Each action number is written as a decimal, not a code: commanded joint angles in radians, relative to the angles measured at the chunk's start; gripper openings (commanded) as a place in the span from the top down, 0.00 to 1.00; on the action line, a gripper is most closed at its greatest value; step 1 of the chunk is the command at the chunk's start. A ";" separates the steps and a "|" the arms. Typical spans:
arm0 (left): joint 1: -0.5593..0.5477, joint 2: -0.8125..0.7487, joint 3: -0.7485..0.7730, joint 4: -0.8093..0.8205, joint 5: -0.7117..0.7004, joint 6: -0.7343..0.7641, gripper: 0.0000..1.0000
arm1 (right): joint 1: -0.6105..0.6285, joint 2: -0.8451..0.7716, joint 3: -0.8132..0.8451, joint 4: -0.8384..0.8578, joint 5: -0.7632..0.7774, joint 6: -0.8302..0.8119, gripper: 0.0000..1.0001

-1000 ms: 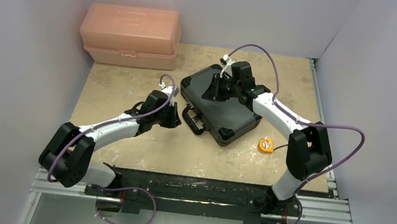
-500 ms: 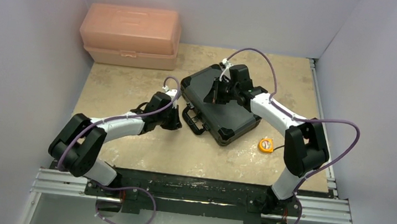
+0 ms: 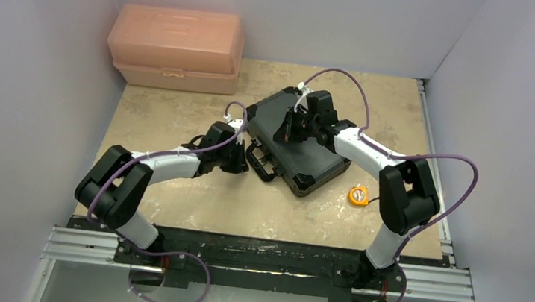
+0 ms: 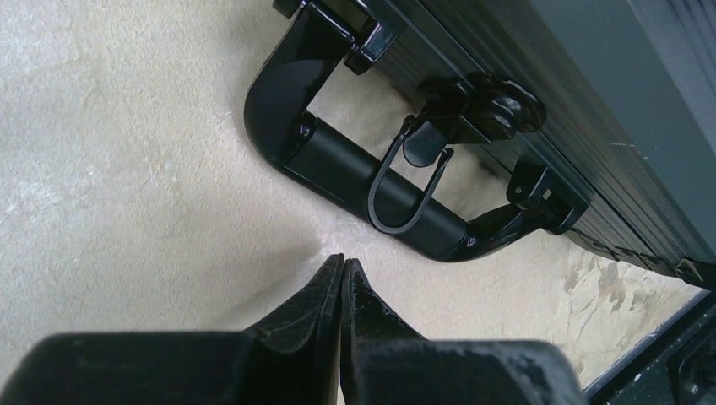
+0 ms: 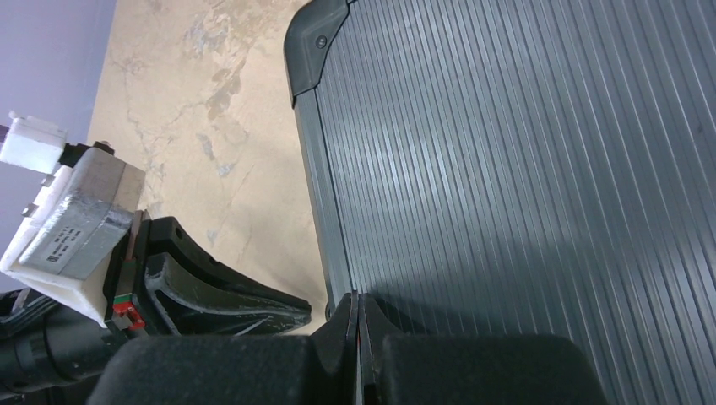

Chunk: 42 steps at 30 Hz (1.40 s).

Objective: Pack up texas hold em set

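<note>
The black ribbed hard case (image 3: pixel 309 155) lies shut on the table, its handle (image 3: pixel 262 162) facing the left arm. No chips, cards, buttons or dice show. My left gripper (image 3: pixel 242 165) is shut and empty, low over the table just short of the handle (image 4: pixel 371 190) and its wire latch loop (image 4: pixel 405 190); in its wrist view the shut tips (image 4: pixel 342 263) point at the handle. My right gripper (image 3: pixel 285 132) is shut and empty, its tips (image 5: pixel 356 297) on the case lid (image 5: pixel 523 152) near the left edge.
A salmon-pink plastic box (image 3: pixel 176 48) stands at the back left. A small orange tape measure (image 3: pixel 357 196) lies right of the case. Walls close in the table on three sides. The left gripper's fingers (image 5: pixel 211 295) show in the right wrist view beside the case.
The left arm has reached farther right, bringing its shut gripper closer to the handle. The right gripper has shifted slightly left and down over the lid.
</note>
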State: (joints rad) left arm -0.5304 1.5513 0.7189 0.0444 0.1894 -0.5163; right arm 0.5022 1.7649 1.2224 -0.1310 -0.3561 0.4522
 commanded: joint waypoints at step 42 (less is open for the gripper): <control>-0.005 0.124 0.175 0.037 0.085 -0.051 1.00 | 0.002 0.067 -0.023 0.002 0.065 -0.006 1.00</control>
State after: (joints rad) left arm -0.5308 1.6680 0.8497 0.0441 0.2565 -0.5568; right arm 0.5037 1.7924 1.2194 -0.0513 -0.3557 0.4644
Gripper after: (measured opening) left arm 0.003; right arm 0.004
